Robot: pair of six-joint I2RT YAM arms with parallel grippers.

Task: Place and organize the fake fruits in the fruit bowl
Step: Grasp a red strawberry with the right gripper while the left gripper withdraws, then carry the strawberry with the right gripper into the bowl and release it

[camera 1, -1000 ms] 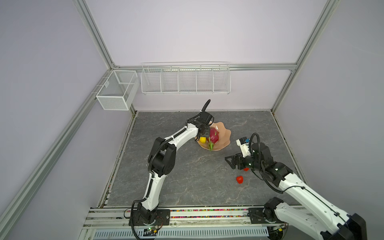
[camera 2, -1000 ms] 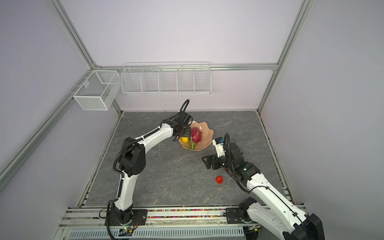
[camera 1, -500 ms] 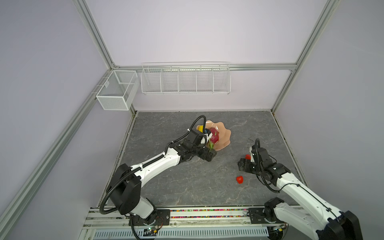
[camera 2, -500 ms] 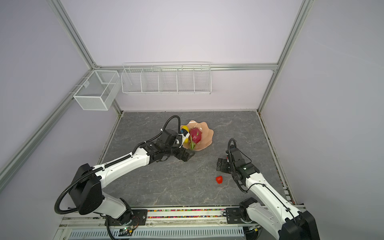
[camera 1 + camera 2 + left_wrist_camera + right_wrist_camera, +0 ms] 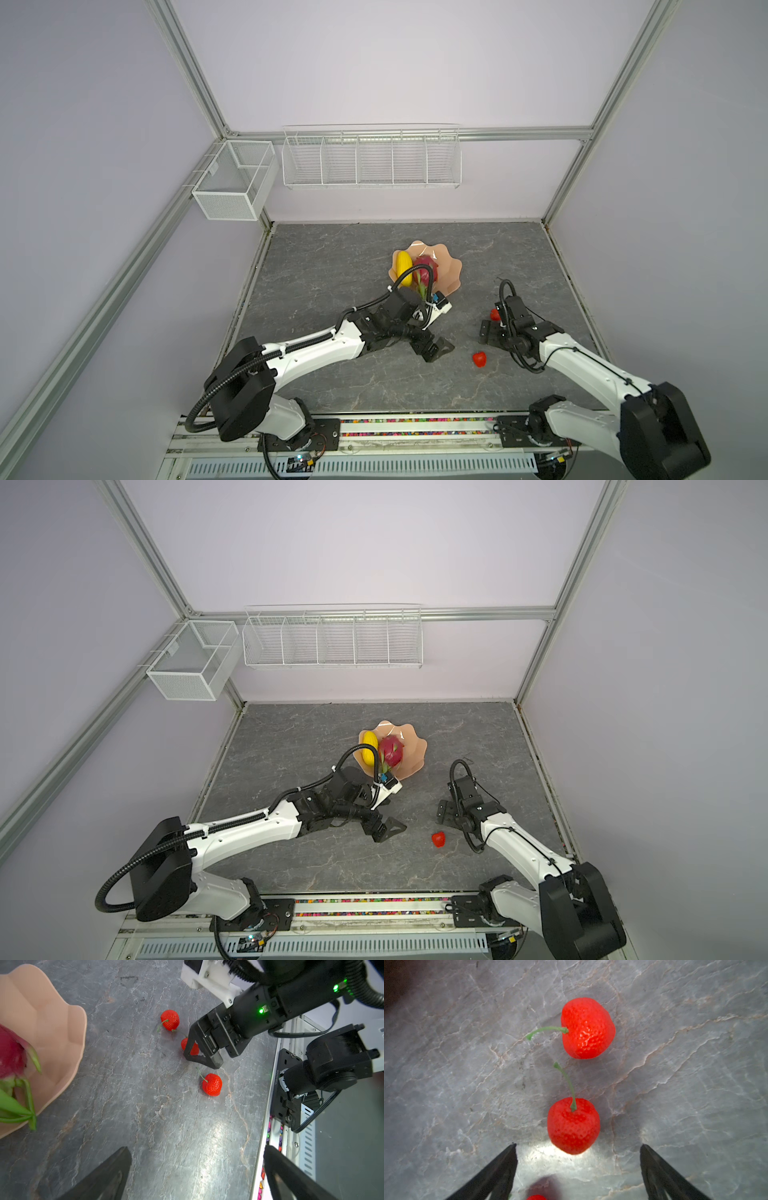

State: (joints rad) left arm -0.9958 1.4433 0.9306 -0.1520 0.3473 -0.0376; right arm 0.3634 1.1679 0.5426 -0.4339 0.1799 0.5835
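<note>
Strawberries [image 5: 212, 1084], all three, lay on the table [image 5: 145, 1126], outside the fruit bowl [image 5: 52, 1022]. Right hand [image 5: 578, 1147] was spread and empty; nearest strawberry [image 5: 573, 1125] sat centred just beyond its tips, stem pointing away. Left hand [image 5: 196, 1148], also spread, was farther off. Right arm looked better placed.

Desk [image 5: 332, 257]: grey marbled slab across the lower centre of both top views; a multicoloured strip [image 5: 415, 433] runs along its near edge at the bottom. Long white wire basket [image 5: 371, 160], five compartments, hangs on the back wall at upper centre; a smaller white mesh basket [image 5: 232, 183] sits at upper left on the side rail. Lilac walls [image 5: 395, 62] and aluminium frame posts [image 5: 190, 75] enclose the cell.
</note>
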